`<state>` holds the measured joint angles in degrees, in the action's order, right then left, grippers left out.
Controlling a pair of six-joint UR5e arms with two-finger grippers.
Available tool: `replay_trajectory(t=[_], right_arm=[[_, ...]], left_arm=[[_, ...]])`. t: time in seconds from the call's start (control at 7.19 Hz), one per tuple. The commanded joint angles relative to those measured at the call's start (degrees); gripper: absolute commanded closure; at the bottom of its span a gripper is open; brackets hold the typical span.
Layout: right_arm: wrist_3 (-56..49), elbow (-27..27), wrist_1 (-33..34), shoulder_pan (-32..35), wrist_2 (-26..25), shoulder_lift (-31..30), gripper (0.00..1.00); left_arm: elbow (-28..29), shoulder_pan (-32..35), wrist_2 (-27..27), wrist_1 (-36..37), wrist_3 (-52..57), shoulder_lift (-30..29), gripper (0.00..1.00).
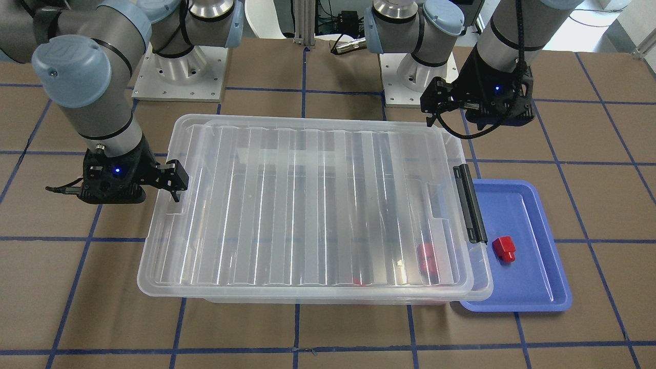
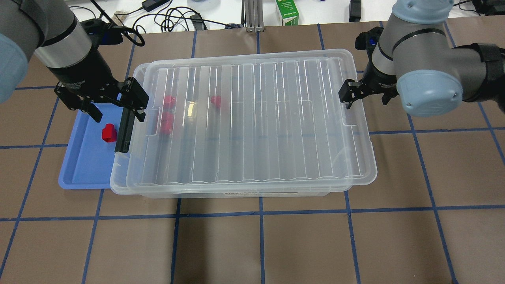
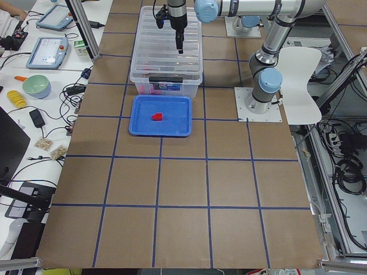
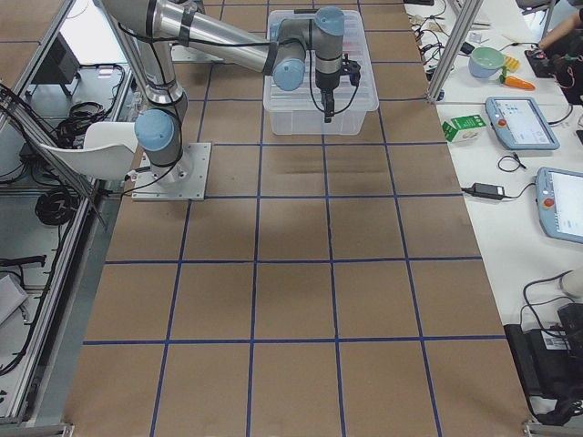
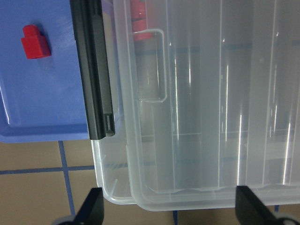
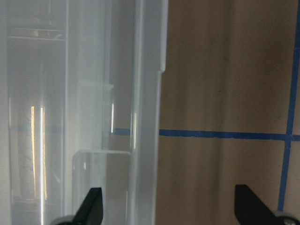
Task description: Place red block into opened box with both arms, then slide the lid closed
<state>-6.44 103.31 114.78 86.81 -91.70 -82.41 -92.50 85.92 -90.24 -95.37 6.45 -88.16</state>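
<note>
The clear box point(image 2: 118, 185) stands mid-table with the ribbed lid point(image 2: 252, 122) lying over it, shifted slightly toward my right so the black latch bar point(image 2: 122, 130) end stays uncovered. Three red blocks point(image 2: 169, 100) show blurred through the lid. Another red block point(image 2: 108, 133) lies on the blue tray point(image 2: 79, 173). My left gripper point(image 2: 117, 111) hovers open and empty over the latch end, with the lid's tab notch point(image 5: 152, 65) below it. At the lid's opposite short edge point(image 6: 146, 117), my right gripper point(image 2: 349, 94) is open and empty too.
The blue tray point(image 1: 533, 292) touches the box's latch end. Cables, a green carton point(image 2: 287, 12) and devices sit beyond the table's far edge. Brown table with blue tape lines point(image 2: 260, 211) surrounds the box. Both arm bases point(image 1: 179, 77) stand behind it.
</note>
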Motion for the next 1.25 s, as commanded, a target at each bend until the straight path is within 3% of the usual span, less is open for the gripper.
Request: replay_trajectory(t=[0.0,0.56,0.83,1.11], right_arm=[[-2.68,0.05,0.00,-1.37,0.12,0.14,0.00],[-8.93,-0.30,-0.26,-7.16,0.21,0.14,0.00],[-11.05,-0.30,-0.61,-10.41,-0.41,-0.03,0.00],[-14.81,-0.39,-0.53,-12.80,-0.49,-0.03,0.00]], left_arm=[[-0.22,-4.41,-0.20,1.06,0.14,-0.78,0.00],[-0.31,-19.62,-0.29,7.72,23.46,-4.72,0.00],[-1.62,-22.55,-0.02,11.14,24.14,-9.98,0.00],[-5.30,-22.55,-0.02,21.85,24.31,-15.52,0.00]])
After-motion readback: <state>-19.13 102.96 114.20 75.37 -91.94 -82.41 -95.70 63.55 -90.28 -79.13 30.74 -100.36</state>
